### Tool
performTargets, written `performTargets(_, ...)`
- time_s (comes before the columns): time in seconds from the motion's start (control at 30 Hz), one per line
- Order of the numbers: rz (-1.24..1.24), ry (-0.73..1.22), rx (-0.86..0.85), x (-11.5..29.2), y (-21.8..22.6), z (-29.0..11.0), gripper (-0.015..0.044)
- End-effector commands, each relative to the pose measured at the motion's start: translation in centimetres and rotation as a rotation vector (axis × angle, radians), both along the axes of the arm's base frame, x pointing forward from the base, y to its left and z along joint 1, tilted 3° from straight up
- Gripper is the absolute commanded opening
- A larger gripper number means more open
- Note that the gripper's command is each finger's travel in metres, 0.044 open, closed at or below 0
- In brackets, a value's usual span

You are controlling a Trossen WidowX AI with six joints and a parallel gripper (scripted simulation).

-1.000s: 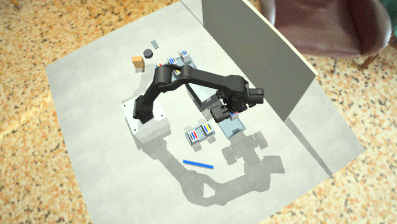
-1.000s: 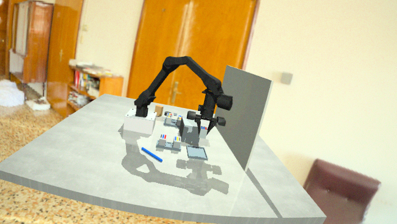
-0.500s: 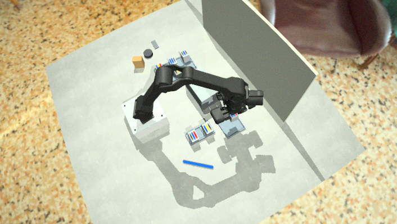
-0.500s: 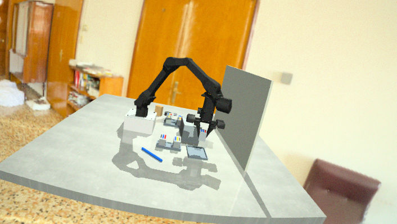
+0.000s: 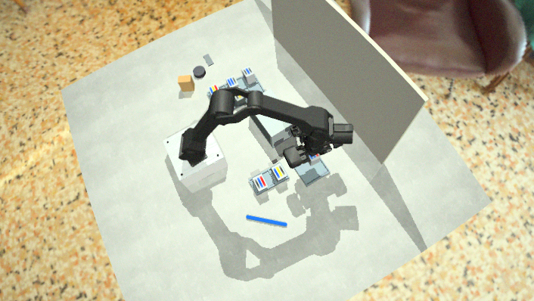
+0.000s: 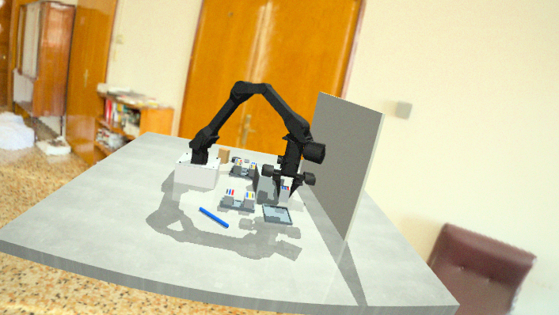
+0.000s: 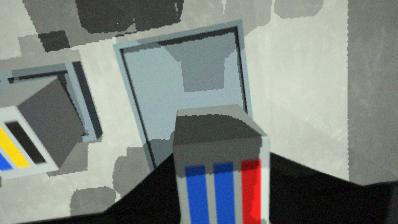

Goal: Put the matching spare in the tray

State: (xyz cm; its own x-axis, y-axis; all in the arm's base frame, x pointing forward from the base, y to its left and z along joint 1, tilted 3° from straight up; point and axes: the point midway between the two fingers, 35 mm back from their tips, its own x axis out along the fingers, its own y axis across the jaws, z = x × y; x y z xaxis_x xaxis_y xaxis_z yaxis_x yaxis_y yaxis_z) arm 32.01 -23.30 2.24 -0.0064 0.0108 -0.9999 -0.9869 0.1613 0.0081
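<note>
My gripper point(image 5: 307, 153) point(image 6: 286, 189) is shut on a grey spare block point(image 5: 315, 156) point(image 6: 285, 192) point(image 7: 220, 165) with blue, blue and red stripes. It holds the block low over the end of the blue-grey tray point(image 5: 315, 175) point(image 6: 277, 215) point(image 7: 150, 75) nearest the mounted unit. I cannot tell whether the block touches the tray floor. The grey mounted unit point(image 5: 273, 130) point(image 6: 266, 190) stands just behind the gripper, and its back is hidden. A two-slot rack left of the tray holds a spare with black and red stripes point(image 5: 261, 182) and a blue, yellow and black spare point(image 5: 278, 172) point(image 7: 30, 135).
A tall grey wall panel point(image 5: 340, 68) point(image 6: 344, 158) stands close to the right of the tray. A second rack with three more spares point(image 5: 231, 82) is at the back, under the arm. A blue pen point(image 5: 266, 221), an orange block point(image 5: 186, 83) and a dark disc point(image 5: 199, 71) lie on the table.
</note>
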Motion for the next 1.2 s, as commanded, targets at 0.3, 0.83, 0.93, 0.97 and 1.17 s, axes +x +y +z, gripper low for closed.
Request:
performTargets(0.3, 0.002, -0.001, 0.003, -0.1, 0.1, -1.4, 0.0000)
performTargets(0.83, 0.002, -0.001, 0.003, -0.3, 0.3, -3.0, 0.0000)
performTargets(0.93, 0.002, -0.001, 0.003, -0.3, 0.3, -3.2, 0.0000)
performTargets(0.97, 0.002, -0.001, 0.003, -0.3, 0.3, -3.3, 0.0000)
performTargets(1.17, 0.002, -0.001, 0.003, -0.4, 0.4, -3.9, 0.0000)
